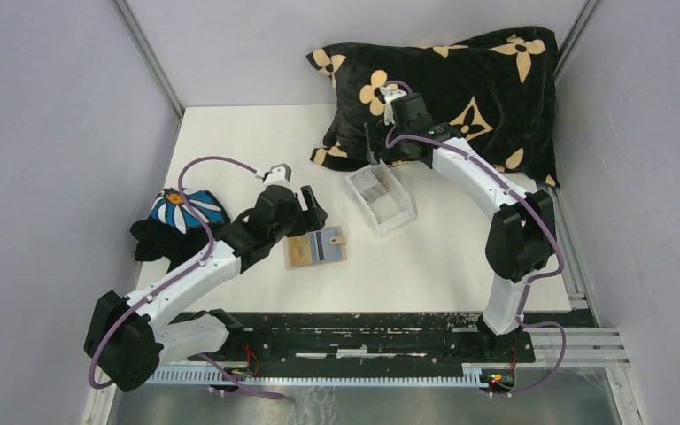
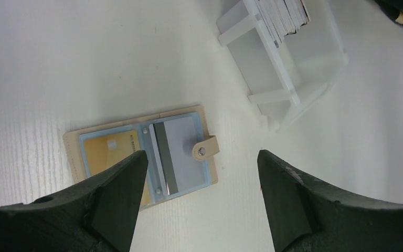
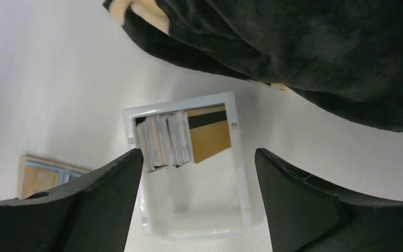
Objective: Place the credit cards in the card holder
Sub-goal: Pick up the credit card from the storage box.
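The tan card holder [image 2: 73, 152] lies open on the white table, snap tab [image 2: 204, 150] to the right. Its left pocket holds a yellowish card [image 2: 107, 152], its right pocket a grey card with a black stripe [image 2: 181, 142]. My left gripper [image 2: 201, 157] hovers open just above it, empty. More credit cards [image 3: 162, 139] stand upright in a clear plastic box [image 3: 181, 102], a yellowish striped one [image 3: 209, 135] leaning at the end. My right gripper [image 3: 197, 155] hangs open over that box, holding nothing. In the top view the holder [image 1: 316, 249] lies left of and nearer than the box [image 1: 395, 213].
A black pillow with tan flowers [image 1: 452, 93] lies at the back right, close behind the right gripper [image 1: 374, 150]. A black cloth item with a blue flower pattern [image 1: 177, 221] sits at the left edge, beside the left arm [image 1: 230, 252]. Grey walls enclose the table.
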